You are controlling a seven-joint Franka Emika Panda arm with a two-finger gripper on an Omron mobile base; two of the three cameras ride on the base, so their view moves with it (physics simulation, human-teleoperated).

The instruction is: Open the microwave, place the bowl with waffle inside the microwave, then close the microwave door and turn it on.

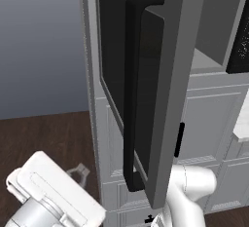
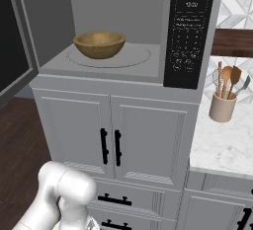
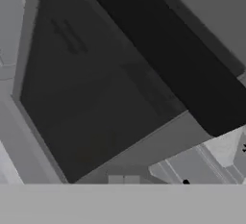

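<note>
Door (image 1: 160,99): we see it swung wide open, its dark glass and long black handle (image 1: 132,89) facing the left base camera; in the hand view the glass (image 3: 91,103) and the bar loom close.
Microwave (image 2: 190,31): we see its grey cavity open, with the black keypad panel on the right.
Bowl (image 2: 99,44): it sits on the round plate in the cavity, left of centre; we cannot make out what it holds.
Gripper: we cannot tell whether it is spread or clenched; no fingertips are clear in the hand view.
Arm (image 2: 64,194): low, in front of the grey cupboards (image 2: 143,140).
Counter (image 2: 222,145): a crock of utensils (image 2: 223,103) stands right of the microwave.
</note>
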